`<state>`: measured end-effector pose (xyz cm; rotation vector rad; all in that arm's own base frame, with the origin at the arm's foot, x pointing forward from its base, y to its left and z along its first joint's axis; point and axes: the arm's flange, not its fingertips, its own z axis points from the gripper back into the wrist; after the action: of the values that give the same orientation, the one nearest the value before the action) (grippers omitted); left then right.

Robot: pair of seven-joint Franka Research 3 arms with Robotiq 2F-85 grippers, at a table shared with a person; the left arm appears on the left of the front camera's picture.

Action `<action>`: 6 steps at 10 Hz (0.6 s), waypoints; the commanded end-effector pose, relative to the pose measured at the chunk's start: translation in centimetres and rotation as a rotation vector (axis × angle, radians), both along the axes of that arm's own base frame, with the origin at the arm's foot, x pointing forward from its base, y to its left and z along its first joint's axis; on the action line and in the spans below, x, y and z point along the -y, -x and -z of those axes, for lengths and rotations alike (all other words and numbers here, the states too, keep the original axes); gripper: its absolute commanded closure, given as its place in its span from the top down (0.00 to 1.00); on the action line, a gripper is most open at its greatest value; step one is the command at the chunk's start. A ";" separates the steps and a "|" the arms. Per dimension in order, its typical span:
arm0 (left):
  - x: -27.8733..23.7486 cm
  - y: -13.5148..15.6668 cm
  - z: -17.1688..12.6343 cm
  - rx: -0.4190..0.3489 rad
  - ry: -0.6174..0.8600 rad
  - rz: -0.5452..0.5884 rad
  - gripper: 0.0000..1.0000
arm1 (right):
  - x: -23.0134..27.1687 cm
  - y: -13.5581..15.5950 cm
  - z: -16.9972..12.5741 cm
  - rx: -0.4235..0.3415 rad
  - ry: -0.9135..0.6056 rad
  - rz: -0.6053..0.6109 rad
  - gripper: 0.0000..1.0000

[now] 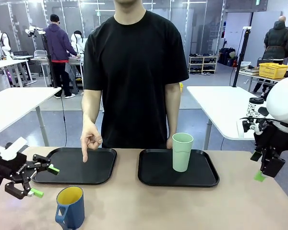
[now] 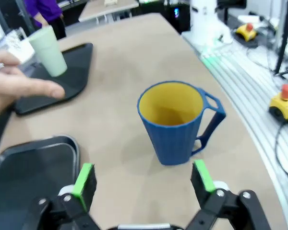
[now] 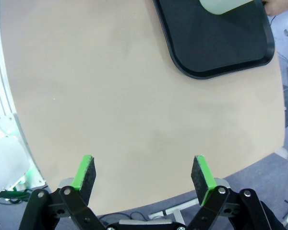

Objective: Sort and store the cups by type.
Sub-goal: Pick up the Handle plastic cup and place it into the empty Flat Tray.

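Dark blue mug: stands upright on the bare bench, yellow inside, on neither tray; long axis vertical.
Handle: on the mug's left flank in the front view, the side facing the left arm.
Left gripper: just left of the mug, level with it, fingers aimed sideways at it; jaws wide, holding nothing, not touching it.
Left wrist view: the mug sits straight ahead of the left gripper, and the gap between the pads looks broader than the mug's body.
Right gripper: well apart from the mug, above the bench near its right end; jaws wide and empty in its wrist view.
Nearer arm: the left, by far.
Left tray: just behind the mug; a person's hand points a finger down at it.
Mint tumbler: upright on the right tray, behind and well right of the mug.
Next move, as I judge it: a short level approach, closing on the body clear of the handle.
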<state>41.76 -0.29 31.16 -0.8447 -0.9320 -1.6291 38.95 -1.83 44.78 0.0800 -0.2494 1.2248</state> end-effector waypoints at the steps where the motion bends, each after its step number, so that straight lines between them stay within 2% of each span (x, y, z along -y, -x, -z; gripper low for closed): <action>1: -0.3 -1.4 1.0 -0.022 -0.003 -0.046 1.00 | -0.1 0.1 0.0 -0.006 0.014 0.021 1.00; 2: -0.3 -1.5 1.0 -0.056 -0.014 -0.081 1.00 | -0.1 0.1 0.0 -0.006 0.014 0.021 1.00; 3: -0.3 -0.3 1.0 -0.027 -0.001 -0.017 1.00 | -0.1 0.1 0.0 -0.006 0.014 0.021 1.00; 6: -0.3 -0.3 1.0 -0.027 -0.001 -0.017 1.00 | -0.1 0.1 0.0 -0.006 0.014 0.021 1.00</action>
<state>42.35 -0.03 29.83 -0.8542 -0.9079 -1.5855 38.94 -1.82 44.78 0.0800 -0.2494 1.2251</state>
